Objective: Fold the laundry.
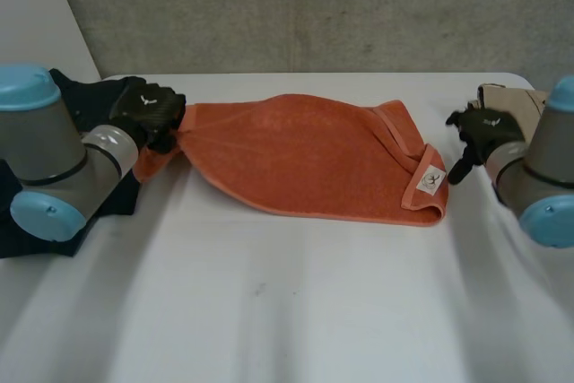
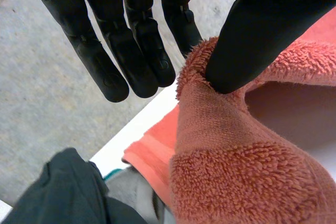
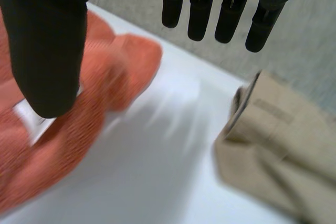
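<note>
As the left hand (image 1: 148,112) pinches one end of the orange towel (image 1: 305,154), spread toward the far edge of the counter (image 1: 287,311), the right hand (image 1: 482,129) hangs open beside its white label (image 1: 431,181), whose print is unreadable.

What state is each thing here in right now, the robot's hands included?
orange towel: lying spread out, left end bunched.
left hand: shut, pinching the towel's bunched end.
right hand: open, fingers straight, holding nothing, beside the towel's label corner.
beige cloth: folded, untouched.
dark garment: heaped, unfolded.
</note>
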Controlling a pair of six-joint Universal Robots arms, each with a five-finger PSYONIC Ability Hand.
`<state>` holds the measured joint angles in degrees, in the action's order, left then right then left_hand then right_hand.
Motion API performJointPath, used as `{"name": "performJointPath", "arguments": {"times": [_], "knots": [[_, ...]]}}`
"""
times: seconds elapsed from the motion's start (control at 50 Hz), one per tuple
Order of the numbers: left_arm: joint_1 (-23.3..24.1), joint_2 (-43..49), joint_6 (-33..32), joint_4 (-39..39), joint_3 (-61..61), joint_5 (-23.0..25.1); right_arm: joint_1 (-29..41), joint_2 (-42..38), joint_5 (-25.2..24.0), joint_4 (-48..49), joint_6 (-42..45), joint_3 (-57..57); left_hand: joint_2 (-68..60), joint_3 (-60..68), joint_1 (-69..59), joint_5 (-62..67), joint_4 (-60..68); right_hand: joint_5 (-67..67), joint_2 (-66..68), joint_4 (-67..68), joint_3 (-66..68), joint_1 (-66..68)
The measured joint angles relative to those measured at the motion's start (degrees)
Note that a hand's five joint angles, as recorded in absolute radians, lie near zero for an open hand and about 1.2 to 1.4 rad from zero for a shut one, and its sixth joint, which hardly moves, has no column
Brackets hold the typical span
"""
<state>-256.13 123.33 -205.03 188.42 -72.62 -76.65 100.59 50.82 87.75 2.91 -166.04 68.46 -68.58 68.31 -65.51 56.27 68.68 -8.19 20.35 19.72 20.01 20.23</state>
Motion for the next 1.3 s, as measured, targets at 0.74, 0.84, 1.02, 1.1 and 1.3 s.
{"name": "performJointPath", "arguments": {"times": [0.74, 0.84, 1.02, 1.1, 1.3], "knots": [[-0.8, -6.0, 2.8, -1.0, -2.5, 2.5, 2.8, -10.2, -21.8, -22.4, 70.0, -12.8, 0.0, 0.0, 0.0, 0.0, 0.0, -14.0, 11.8, 12.5, 12.2, 11.8], [-1.1, -6.1, 2.9, -1.1, -2.6, 2.4, 2.9, -11.4, -20.7, -20.3, 68.9, -14.7, 0.0, 0.0, 0.0, 0.0, 0.0, -47.4, 45.9, 45.8, 45.4, 44.6], [-1.9, -8.4, 2.5, -3.1, -4.0, 2.4, 0.4, -4.7, -17.7, -12.8, 58.4, -11.8, 0.0, 0.0, 0.0, 0.0, 0.0, -49.1, 47.3, 48.6, 47.8, 44.6], [-2.3, -10.8, 0.5, -6.3, -5.3, 2.5, -3.6, 1.9, -15.4, -16.7, 55.0, -7.3, 0.0, 0.0, 0.0, 0.0, 0.0, -49.1, 47.3, 48.7, 47.8, 44.6], [-3.4, -16.4, -18.2, -29.3, -10.8, 3.0, -13.8, 14.7, -13.2, -42.3, 58.2, 2.9, 0.0, 0.0, 0.0, 0.0, 0.0, -49.5, 47.3, 48.7, 47.8, 44.6]]}}
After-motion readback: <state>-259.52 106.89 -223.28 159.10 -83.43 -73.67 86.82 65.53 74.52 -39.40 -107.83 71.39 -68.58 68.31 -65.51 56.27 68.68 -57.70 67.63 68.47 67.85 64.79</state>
